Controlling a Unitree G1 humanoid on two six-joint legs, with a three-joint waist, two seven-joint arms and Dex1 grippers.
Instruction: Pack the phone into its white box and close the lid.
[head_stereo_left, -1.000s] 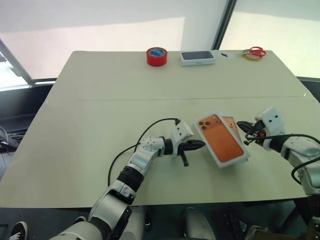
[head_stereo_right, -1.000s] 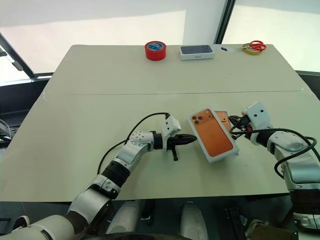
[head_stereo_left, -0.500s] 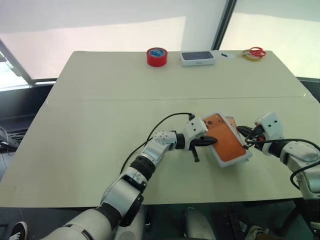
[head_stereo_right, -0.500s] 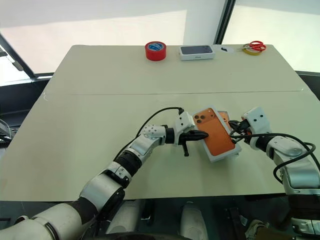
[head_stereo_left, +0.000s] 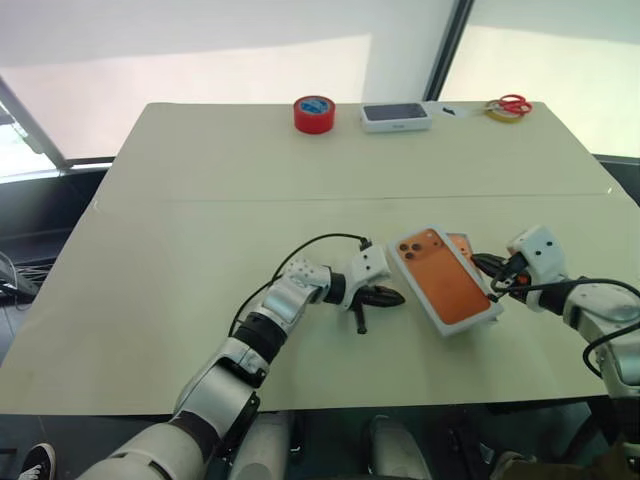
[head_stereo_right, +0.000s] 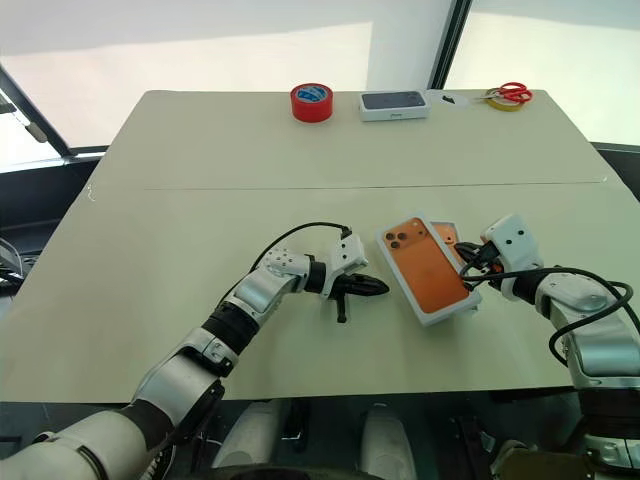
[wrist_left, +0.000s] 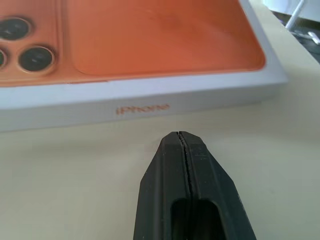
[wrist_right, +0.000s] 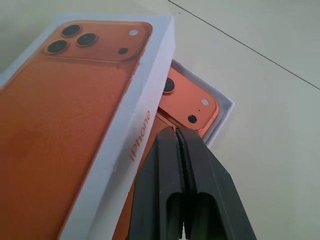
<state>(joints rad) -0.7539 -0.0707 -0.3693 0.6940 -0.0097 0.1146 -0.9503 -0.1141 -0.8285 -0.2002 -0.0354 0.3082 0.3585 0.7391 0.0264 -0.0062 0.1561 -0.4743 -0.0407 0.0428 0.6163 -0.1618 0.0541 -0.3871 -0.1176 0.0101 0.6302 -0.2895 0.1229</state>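
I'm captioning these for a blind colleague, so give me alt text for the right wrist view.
The lid, white with an orange phone printed on top, sits skewed over the white box, leaving a corner of the phone and its lenses uncovered. The right gripper, shut, points at that exposed corner, above the pale table.

Bright daylight pours from the far windows, glare washing them out; wrist views are softly blurred.

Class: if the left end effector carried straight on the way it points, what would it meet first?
Most likely the white side wall of the lid, the one printed "iPhone". The shut left end effector points at it across bare table.
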